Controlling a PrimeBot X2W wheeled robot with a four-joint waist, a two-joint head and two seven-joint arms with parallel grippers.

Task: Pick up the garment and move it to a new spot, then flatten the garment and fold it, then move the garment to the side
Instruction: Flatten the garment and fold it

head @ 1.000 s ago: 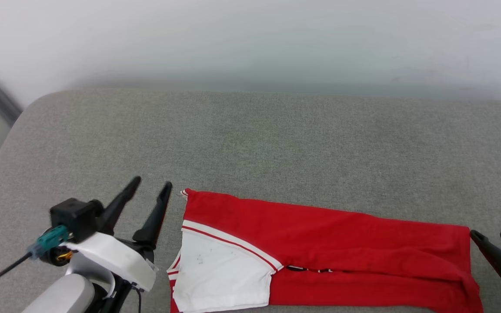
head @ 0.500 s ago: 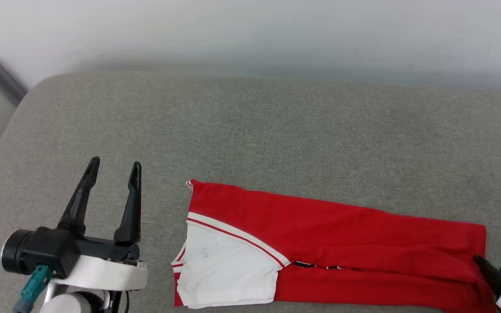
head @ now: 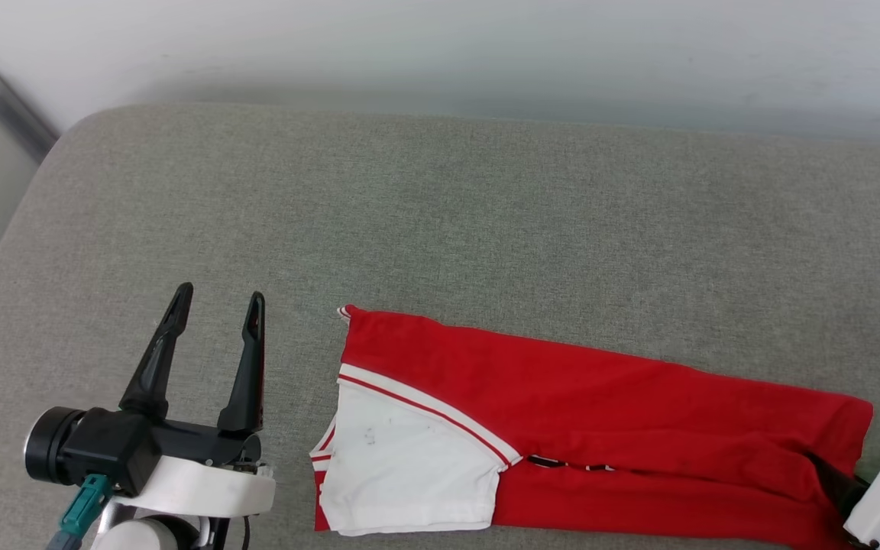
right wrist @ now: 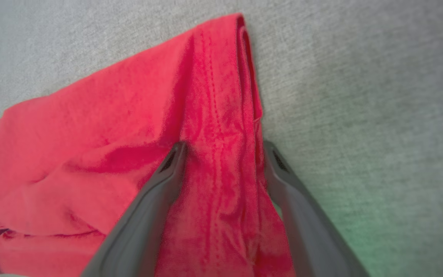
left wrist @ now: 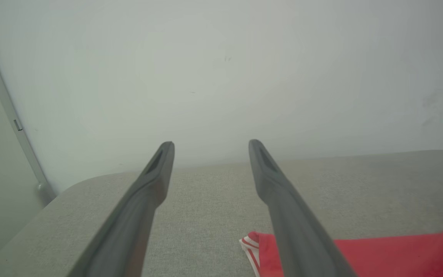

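Grey woven upholstery (head: pixel 440 214) carries all you are working with: one garment and two grippers. At the far left, your left gripper (head: pixel 218 299) stands off the cloth with both dark fingers spread wide and nothing between them, pointing toward the pale wall (head: pixel 440 46). Just to its right lies the garment (head: pixel 600 397), a single long red band folded lengthwise and flat on the cushion. Its one visible white sleeve (head: pixel 402 473) sits at the left end, and a thin line of black lettering peeks out along the fold. At the far right, your right gripper (right wrist: pixel 225 148) is also spread. Its two fingers straddle the stitched hem, one resting on the red cloth and the other at the hem's outer edge beside the cushion, and the fabric is not pinched. Compared with a second ago, the left gripper has straightened and drawn away from the collar corner it nearly touched. The right gripper has gone from just off the garment's end to over it. Your head camera has shifted too.
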